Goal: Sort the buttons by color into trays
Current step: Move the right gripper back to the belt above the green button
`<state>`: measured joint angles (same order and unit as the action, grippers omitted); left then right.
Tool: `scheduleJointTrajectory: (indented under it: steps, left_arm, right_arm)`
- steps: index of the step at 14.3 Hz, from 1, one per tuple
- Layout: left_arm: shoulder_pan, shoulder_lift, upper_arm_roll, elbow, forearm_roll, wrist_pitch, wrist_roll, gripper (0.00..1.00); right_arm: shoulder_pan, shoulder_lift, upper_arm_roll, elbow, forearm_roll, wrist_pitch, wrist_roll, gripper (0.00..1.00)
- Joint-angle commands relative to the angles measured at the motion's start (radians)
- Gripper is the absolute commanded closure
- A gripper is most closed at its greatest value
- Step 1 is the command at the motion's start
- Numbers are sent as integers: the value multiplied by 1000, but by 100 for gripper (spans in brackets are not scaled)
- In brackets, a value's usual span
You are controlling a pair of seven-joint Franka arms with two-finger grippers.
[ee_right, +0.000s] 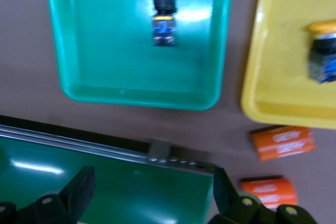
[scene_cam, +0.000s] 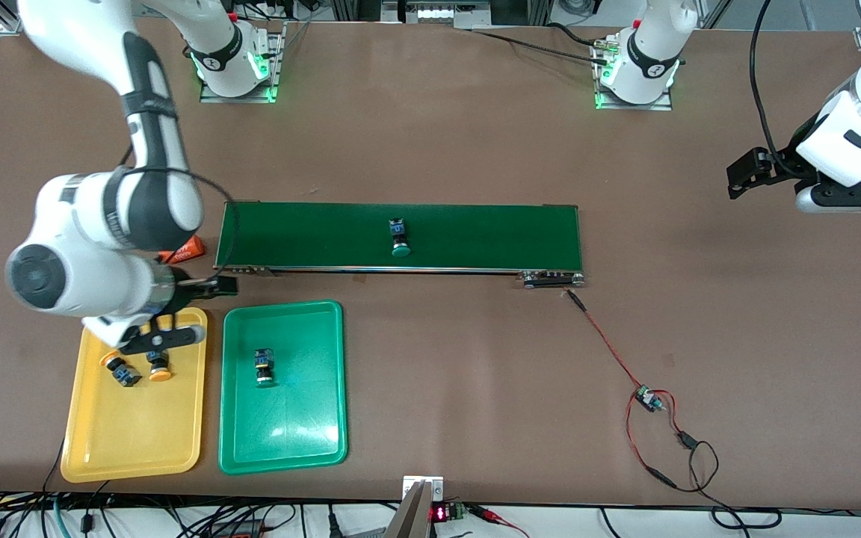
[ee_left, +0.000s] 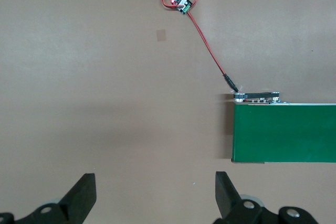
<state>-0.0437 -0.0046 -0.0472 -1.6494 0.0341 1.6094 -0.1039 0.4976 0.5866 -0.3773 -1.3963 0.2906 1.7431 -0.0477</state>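
Sorting looked close to done, with three of the four buttons already lying in trays of their own colour. In the lower left of the front view the yellow tray (scene_cam: 134, 441) held two yellow-capped buttons side by side, one (scene_cam: 119, 370) and the other (scene_cam: 159, 367), both in the half of the tray toward the top of the frame. Just beside it the green tray (scene_cam: 283, 437) held one green-capped button (scene_cam: 264, 367) lying on its side. The last green button (scene_cam: 399, 237) lay alone at the middle of the dark green conveyor belt (scene_cam: 475, 235), which ran across the centre of the frame. To my eye the step in hand was fetching that last one: the next move would call for an arm to travel over the belt, come down with its fingers either side of the small body, and carry it to the green tray. The right gripper (scene_cam: 161, 340) hung over the top edge of the yellow tray, jaws spread wide, holding and touching nothing. At the right edge of the frame the left gripper (scene_cam: 755, 170) waited above bare table, equally wide apart and empty. Two orange cylinders (ee_right: 282, 142) lay on the table between the yellow tray and the end of the belt, apart from the sorting.
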Motion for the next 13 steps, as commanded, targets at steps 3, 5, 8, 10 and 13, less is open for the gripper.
scheduleJointTrajectory:
  steps: [3, 5, 8, 10, 13]
  left_arm:
    - [2, 0, 1, 20, -3, -25, 20, 0]
    - [2, 0, 1, 20, -3, -25, 20, 0]
    - [1, 0, 1, 20, -3, -23, 20, 0]
    - [2, 0, 1, 20, -3, -25, 20, 0]
    - [-8, 0, 0, 22, -2, -23, 20, 0]
  right_arm:
    - [140, -33, -11, -64, -11, 21, 214, 0]
    - [203, -30, -9, -73, -11, 32, 291, 0]
    - [313, -22, -8, -124, -11, 110, 457, 0]
    - [378, -21, -8, -183, -11, 191, 531, 0]
    - [424, -28, -8, -230, -8, 214, 549, 0]
